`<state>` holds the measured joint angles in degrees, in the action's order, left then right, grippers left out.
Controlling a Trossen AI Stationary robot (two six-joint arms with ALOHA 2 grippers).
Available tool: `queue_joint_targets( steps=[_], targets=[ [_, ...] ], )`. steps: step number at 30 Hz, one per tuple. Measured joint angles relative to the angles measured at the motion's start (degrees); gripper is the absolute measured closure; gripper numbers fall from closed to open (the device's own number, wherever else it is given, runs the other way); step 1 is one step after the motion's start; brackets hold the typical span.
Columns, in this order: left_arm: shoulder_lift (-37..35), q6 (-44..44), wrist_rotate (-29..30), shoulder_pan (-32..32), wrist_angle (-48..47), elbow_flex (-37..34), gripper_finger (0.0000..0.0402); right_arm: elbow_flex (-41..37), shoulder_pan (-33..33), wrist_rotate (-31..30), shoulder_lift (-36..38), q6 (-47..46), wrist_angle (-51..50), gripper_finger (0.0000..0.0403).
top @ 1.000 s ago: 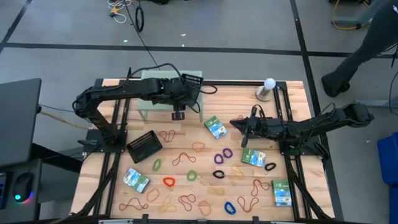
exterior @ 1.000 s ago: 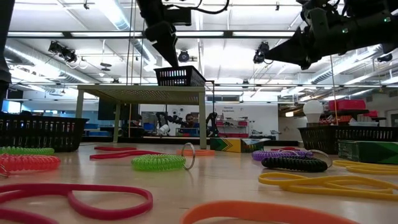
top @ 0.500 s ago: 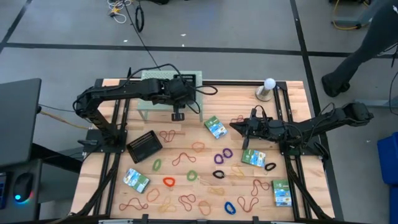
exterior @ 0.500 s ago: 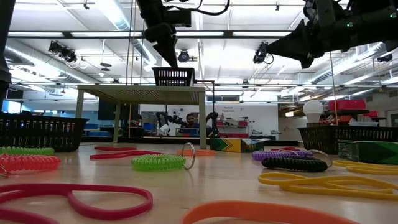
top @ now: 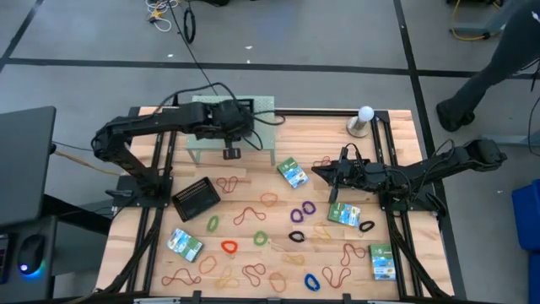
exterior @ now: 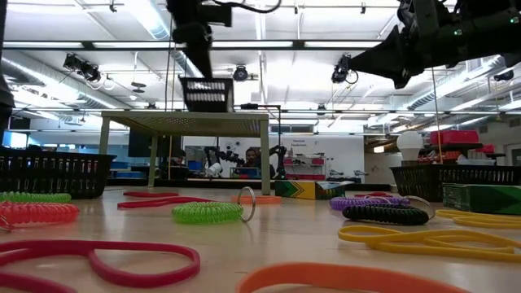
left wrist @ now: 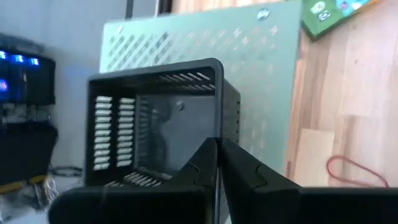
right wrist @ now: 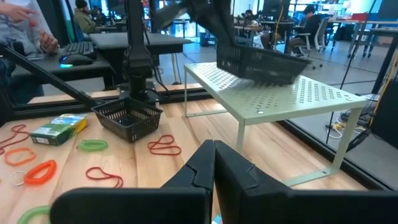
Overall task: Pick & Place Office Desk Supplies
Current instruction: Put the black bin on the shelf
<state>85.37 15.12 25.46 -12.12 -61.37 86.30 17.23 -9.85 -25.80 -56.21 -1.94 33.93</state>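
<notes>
Two dark arms work over the wooden table (top: 396,127). Beneath the left gripper (left wrist: 216,163) stands the pale-green perforated metal shelf (top: 202,135); its fingers pinch the wall of a small black mesh tray (left wrist: 155,124). The right gripper (right wrist: 214,163) hovers pressed together, a green-white-blue packet (top: 292,173) nearby and coloured rubber-band loops (top: 250,214) scattered beyond.

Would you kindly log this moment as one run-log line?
left gripper: shut on mesh tray, above green shelf | right gripper: shut, empty, raised above table | rubber bands, packets: untouched
</notes>
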Motion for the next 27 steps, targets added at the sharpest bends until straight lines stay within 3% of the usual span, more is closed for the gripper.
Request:
queue_joint_targets(
  steps=[6, 16, 21, 27],
  targets=[
    [-7.63, -4.83, 3.01, 0.02, -5.60, -2.57, 0.0387, 0.00, 0.00, 0.00, 0.00, 0.37, 0.02, 0.0391],
    [-20.57, -3.78, 8.01, -0.47, -1.85, -19.99, 0.0387, 0.00, 0.00, 0.00, -0.02, 0.72, 1.44, 0.0391],
    [-23.01, -1.82, 8.49, -3.43, 0.12, -24.22, 0.0387, 0.00, 0.00, 0.02, -0.01, 0.72, 2.11, 0.0391],
    [-23.24, 1.15, 7.02, -6.30, 1.18, -24.59, 0.0387, 0.00, 0.00, 0.02, -0.02, 0.74, 2.36, 0.0391]
  ],
)
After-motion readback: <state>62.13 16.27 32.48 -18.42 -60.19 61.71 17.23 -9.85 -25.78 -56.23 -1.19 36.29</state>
